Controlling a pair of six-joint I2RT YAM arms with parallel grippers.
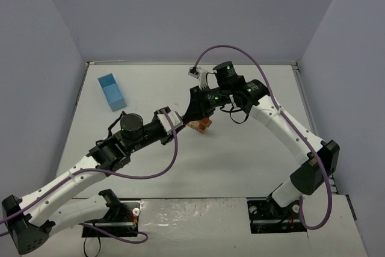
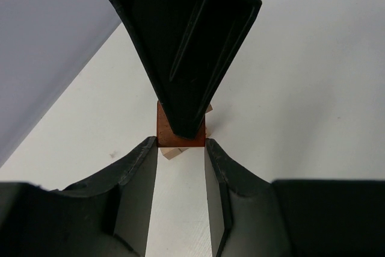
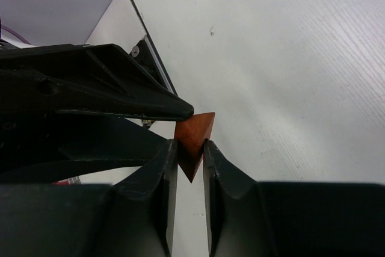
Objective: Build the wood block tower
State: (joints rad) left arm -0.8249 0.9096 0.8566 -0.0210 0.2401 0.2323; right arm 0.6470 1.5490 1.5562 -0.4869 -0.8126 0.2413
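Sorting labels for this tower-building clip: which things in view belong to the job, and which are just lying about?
Job:
- red-brown block, held in the right gripper
- tan blocks next to it, at the tips of the left gripper

Lying about:
- blue box, off at the back left, away from both grippers

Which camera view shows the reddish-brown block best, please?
The right wrist view: the reddish-brown block sits centred and close, pinched in the right claw. The left wrist view shows only its edges, since the right claw covers most of it. The top view shows just a small reddish patch.
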